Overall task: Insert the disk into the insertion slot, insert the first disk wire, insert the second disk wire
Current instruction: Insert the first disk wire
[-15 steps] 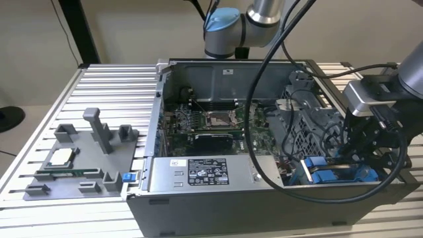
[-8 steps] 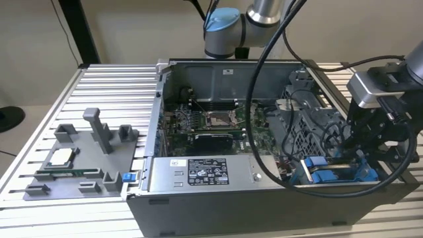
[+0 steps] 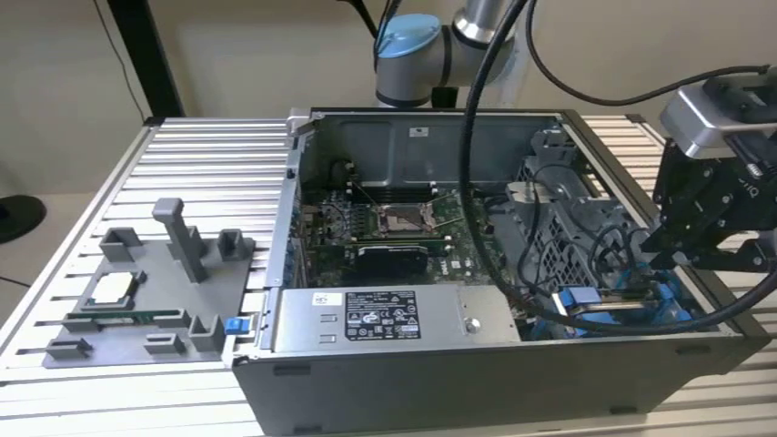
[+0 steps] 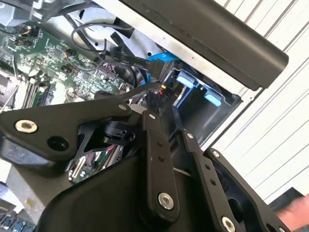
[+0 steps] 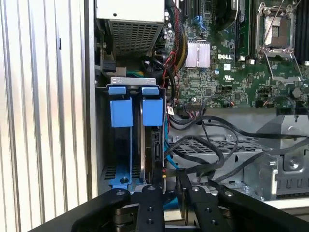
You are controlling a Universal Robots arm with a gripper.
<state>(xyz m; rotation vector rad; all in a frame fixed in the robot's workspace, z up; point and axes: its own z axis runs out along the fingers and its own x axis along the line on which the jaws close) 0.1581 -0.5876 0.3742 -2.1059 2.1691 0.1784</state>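
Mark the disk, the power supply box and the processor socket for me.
the disk (image 5: 153,145): first wrist view, on its dark narrow edge.
the power supply box (image 3: 443,319): exterior view, on the bare grey metal of its side.
the processor socket (image 3: 401,218): exterior view, on its centre.

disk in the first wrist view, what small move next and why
Probably ease the end effector slightly toward the near edge of the disk, though that's a judgement. The disk stands seated in the insertion slot beside an empty blue carrier, the end effector is close at that edge, and loose black cables lie alongside; whether a wire is plugged in can't be told.
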